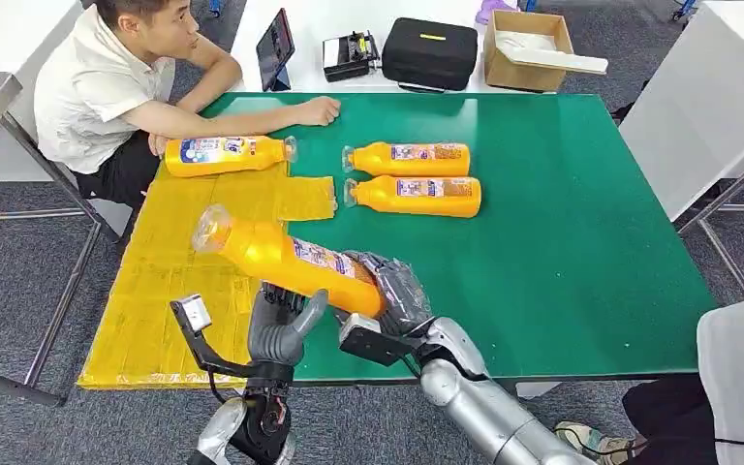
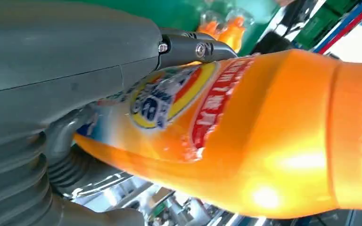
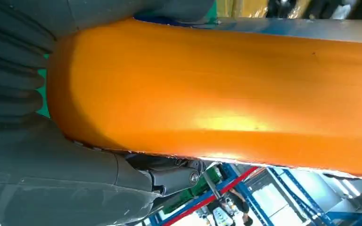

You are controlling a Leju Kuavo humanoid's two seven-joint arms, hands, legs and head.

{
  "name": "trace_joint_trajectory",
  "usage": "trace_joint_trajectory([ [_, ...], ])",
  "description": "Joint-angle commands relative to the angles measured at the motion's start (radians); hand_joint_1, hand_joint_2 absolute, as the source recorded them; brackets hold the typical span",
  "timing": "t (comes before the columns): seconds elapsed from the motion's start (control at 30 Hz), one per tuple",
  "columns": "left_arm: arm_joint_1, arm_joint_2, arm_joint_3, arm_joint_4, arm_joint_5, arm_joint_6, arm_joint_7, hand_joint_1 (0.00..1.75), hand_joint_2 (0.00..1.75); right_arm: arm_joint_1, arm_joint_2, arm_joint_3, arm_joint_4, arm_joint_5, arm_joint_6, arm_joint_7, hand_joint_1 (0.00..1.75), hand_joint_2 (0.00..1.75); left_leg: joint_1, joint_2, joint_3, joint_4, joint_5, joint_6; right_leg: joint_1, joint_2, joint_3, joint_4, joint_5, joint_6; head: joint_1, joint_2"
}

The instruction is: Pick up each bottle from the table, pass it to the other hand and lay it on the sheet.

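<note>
We see the right hand (image 1: 394,291) gripping the base of an orange bottle (image 1: 286,254), its cap pointing toward ten o'clock above the yellow sheet (image 1: 155,291). The left hand (image 1: 281,325) cups it from below, apparently touching; its grip is unclear.

The held bottle (image 2: 245,136) carries a label with white lettering on a red band, too blurred to read.

Sheet (image 1: 170,291): on the counter's (image 1: 581,242) left part.
Far bottle (image 1: 228,154): lying on the sheet's far edge.
Bottle pair (image 1: 412,177): side by side on the counter, right of the sheet.
Held bottle (image 1: 286,257): above the sheet's right edge, between both hands.
</note>
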Motion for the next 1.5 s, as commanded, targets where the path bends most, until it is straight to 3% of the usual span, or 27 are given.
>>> trace_joint_trajectory([
  [0.03, -0.042, 0.001, 0.056, -0.043, 0.006, 0.009, -0.015, 0.00, 1.75, -0.021, 0.008, 0.057, 0.021, -0.007, 0.014, -0.008, 1.62, 1.75, 0.001, 0.002, 0.002, 0.001, -0.001, -0.001, 0.002, 0.001, 0.002, 0.000, -0.001, -0.004, 0.000, 0.000],
  [0.2, -0.032, -0.010, 0.100, -0.111, 0.023, -0.011, -0.033, 0.00, 1.75, -0.036, 0.011, 0.068, 0.032, -0.023, 0.045, 0.000, 1.54, 1.75, 0.002, 0.003, 0.005, 0.001, -0.003, -0.001, 0.003, 0.001, 0.004, 0.000, -0.002, -0.005, 0.000, 0.000],
  [0.23, -0.033, -0.018, 0.094, -0.091, 0.048, -0.055, -0.024, 0.00, 1.75, -0.032, 0.011, 0.085, 0.030, -0.024, 0.052, -0.023, 1.64, 1.75, 0.002, 0.003, 0.003, 0.001, -0.002, -0.001, 0.002, 0.001, 0.003, 0.001, -0.002, -0.005, 0.000, 0.000],
  [0.47, -0.035, -0.015, 0.079, -0.072, 0.069, -0.096, -0.001, 0.00, 1.75, -0.027, 0.011, 0.082, 0.048, -0.022, 0.050, -0.033, 1.61, 1.75, 0.001, 0.001, 0.003, 0.000, -0.001, 0.000, 0.001, 0.000, 0.003, 0.000, -0.001, -0.003, 0.000, 0.000],
  [0.5, -0.036, -0.013, 0.072, -0.059, 0.098, -0.124, 0.029, 0.42, 1.75, -0.029, 0.014, 0.082, 0.049, -0.026, 0.054, -0.039, 1.61, 1.75, 0.002, 0.002, 0.005, 0.001, -0.002, -0.001, 0.002, 0.000, 0.005, 0.000, -0.002, -0.005, 0.000, 0.000],
  [0.53, -0.039, -0.008, 0.064, -0.044, 0.097, -0.143, 0.028, 1.62, 1.75, -0.031, 0.018, 0.081, 0.049, -0.027, 0.056, -0.042, 1.61, 1.75, 0.002, 0.002, 0.006, 0.001, -0.003, -0.001, 0.003, 0.000, 0.006, -0.001, -0.002, -0.005, 0.000, 0.000],
  [0.57, -0.042, -0.004, 0.054, -0.037, 0.086, -0.146, 0.026, 1.75, 1.75, -0.032, 0.018, 0.081, 0.049, -0.028, 0.057, -0.043, 1.62, 1.75, 0.001, 0.002, 0.005, 0.000, -0.002, -0.001, 0.002, 0.000, 0.005, -0.001, -0.001, -0.004, 0.000, 0.000],
  [0.83, -0.066, 0.011, 0.036, 0.003, 0.056, -0.150, 0.008, 1.75, 1.75, -0.036, 0.015, 0.066, 0.033, -0.036, 0.059, -0.042, 1.61, 1.75, 0.001, 0.001, 0.003, 0.000, -0.001, 0.000, 0.001, 0.000, 0.003, -0.001, -0.001, -0.003, 0.000, 0.000],
  [0.9, -0.065, 0.015, 0.035, 0.000, 0.046, -0.154, -0.009, 1.75, 1.75, -0.016, 0.020, 0.021, 0.025, -0.116, 0.105, -0.041, 1.48, 1.75, 0.001, 0.001, 0.003, 0.000, -0.001, 0.000, 0.001, 0.000, 0.003, 0.000, -0.001, -0.003, 0.000, 0.000],
  [1.13, -0.061, 0.017, 0.035, -0.020, 0.005, -0.109, -0.045, 1.75, 1.75, 0.012, 0.021, -0.031, 0.040, -0.165, 0.120, -0.054, 1.40, 1.75, 0.002, 0.001, 0.006, 0.000, -0.003, -0.001, 0.003, -0.002, 0.007, -0.001, -0.002, -0.005, 0.000, 0.000],
  [1.17, -0.062, 0.017, 0.032, -0.022, -0.001, -0.105, -0.048, 1.75, 1.75, 0.016, 0.025, -0.043, 0.040, -0.177, 0.123, -0.058, 1.31, 1.75, 0.001, 0.001, 0.004, 0.000, -0.002, -0.001, 0.002, -0.001, 0.004, -0.001, -0.001, -0.004, 0.000, 0.000],
  [1.2, -0.062, 0.018, 0.030, -0.023, -0.006, -0.103, -0.051, 1.75, 1.75, 0.017, 0.026, -0.047, 0.040, -0.178, 0.121, -0.059, 0.00, 1.75, 0.001, 0.001, 0.003, -0.001, -0.001, 0.000, 0.001, -0.001, 0.003, -0.001, -0.001, -0.003, 0.000, 0.000],
  [1.27, -0.058, 0.022, 0.021, -0.032, -0.017, -0.097, -0.053, 1.75, 1.75, 0.026, 0.038, -0.069, 0.051, -0.187, 0.112, -0.055, 0.00, 1.75, 0.001, 0.001, 0.004, 0.000, -0.001, -0.001, 0.002, -0.001, 0.004, -0.001, -0.001, -0.004, 0.000, 0.000],
  [1.3, -0.052, 0.027, 0.017, -0.042, -0.016, -0.093, -0.046, 1.75, 1.75, 0.037, 0.045, -0.081, 0.057, -0.176, 0.083, -0.057, 0.00, 0.00, 0.001, 0.000, 0.003, -0.001, -0.001, -0.001, 0.001, -0.001, 0.002, -0.001, -0.001, -0.003, 0.000, 0.000],
  [1.5, -0.032, 0.040, 0.011, -0.100, -0.061, -0.033, -0.049, 1.75, 1.75, 0.069, 0.065, -0.141, 0.107, -0.160, -0.018, -0.050, 0.00, 0.00, 0.002, 0.002, 0.006, 0.000, -0.003, -0.001, 0.003, 0.000, 0.006, -0.001, -0.002, -0.005, 0.000, 0.000],
])
